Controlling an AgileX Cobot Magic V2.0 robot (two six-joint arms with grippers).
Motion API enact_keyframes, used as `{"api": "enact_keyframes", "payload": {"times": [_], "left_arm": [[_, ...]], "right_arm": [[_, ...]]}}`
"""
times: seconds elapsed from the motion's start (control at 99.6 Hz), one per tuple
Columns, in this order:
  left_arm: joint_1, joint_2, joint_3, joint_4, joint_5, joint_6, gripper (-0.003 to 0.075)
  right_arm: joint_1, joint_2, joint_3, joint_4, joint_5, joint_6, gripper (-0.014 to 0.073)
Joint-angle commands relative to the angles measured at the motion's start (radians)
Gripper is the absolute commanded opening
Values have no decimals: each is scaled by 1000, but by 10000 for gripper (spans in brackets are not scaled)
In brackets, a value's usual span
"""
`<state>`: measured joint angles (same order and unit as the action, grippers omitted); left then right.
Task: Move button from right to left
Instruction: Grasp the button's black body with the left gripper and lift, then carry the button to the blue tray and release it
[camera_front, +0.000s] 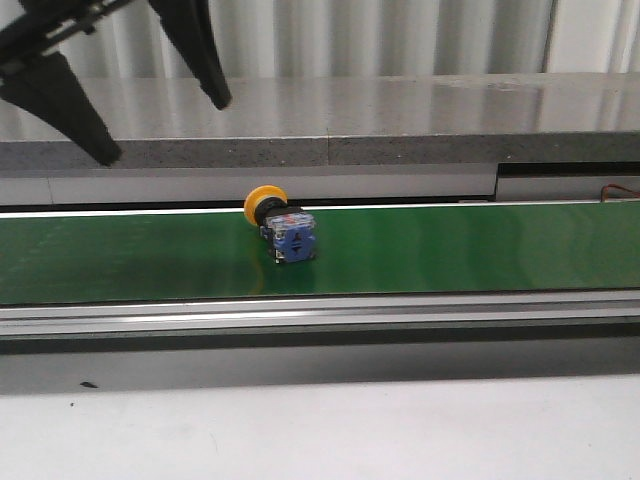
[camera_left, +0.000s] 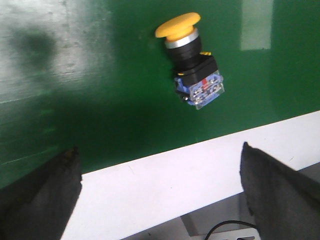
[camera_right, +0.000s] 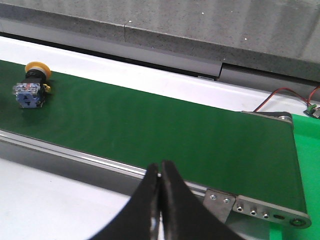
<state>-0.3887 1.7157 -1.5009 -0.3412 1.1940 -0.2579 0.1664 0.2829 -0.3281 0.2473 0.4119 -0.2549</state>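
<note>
The button (camera_front: 281, 227) lies on its side on the green conveyor belt (camera_front: 450, 250), yellow cap toward the back, blue-and-clear block toward the front. My left gripper (camera_front: 165, 125) hangs open high above the belt, left of the button, nothing between its fingers. In the left wrist view the button (camera_left: 192, 65) lies beyond the wide-apart fingers (camera_left: 47, 192); the gripper (camera_left: 160, 155) is over the belt's white edge. My right gripper (camera_right: 160, 167) is shut and empty, over the belt's near rail, with the button (camera_right: 32, 86) far off along the belt.
A grey stone ledge (camera_front: 400, 120) runs behind the belt. A metal rail (camera_front: 320, 315) borders its front, with white table (camera_front: 320, 430) below. The belt's end roller bracket (camera_right: 265, 207) and red wires (camera_right: 285, 95) lie near my right gripper.
</note>
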Motion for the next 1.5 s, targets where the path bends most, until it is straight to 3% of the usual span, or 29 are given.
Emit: {"api": "enact_keyframes", "payload": {"times": [0.0,0.281,0.643,0.783,0.954,1.054,1.295,1.486], "left_arm": [[-47,29,-90,25,35,-55,608],[-102,179,-217,54,48,-109,608],[-103,239,-221,211,42,-170,599],[-103,253,-221,211,42,-177,487],[-103,254,-221,215,35,-181,210],[-103,254,-226,218,43,-181,102],[-86,205,-299,243,72,-161,87],[17,146,-304,239,72,-46,87]], "right_arm": [[0,8,-23,6,-80,-8,-68],[0,8,-23,6,-80,-8,-68],[0,8,-23,6,-80,-8,-68],[0,8,-23,6,-80,-8,-68],[0,8,-23,6,-80,-8,-68],[0,8,-23,6,-80,-8,-68],[0,8,-23,6,-80,-8,-68],[0,8,-23,6,-80,-8,-68]]}}
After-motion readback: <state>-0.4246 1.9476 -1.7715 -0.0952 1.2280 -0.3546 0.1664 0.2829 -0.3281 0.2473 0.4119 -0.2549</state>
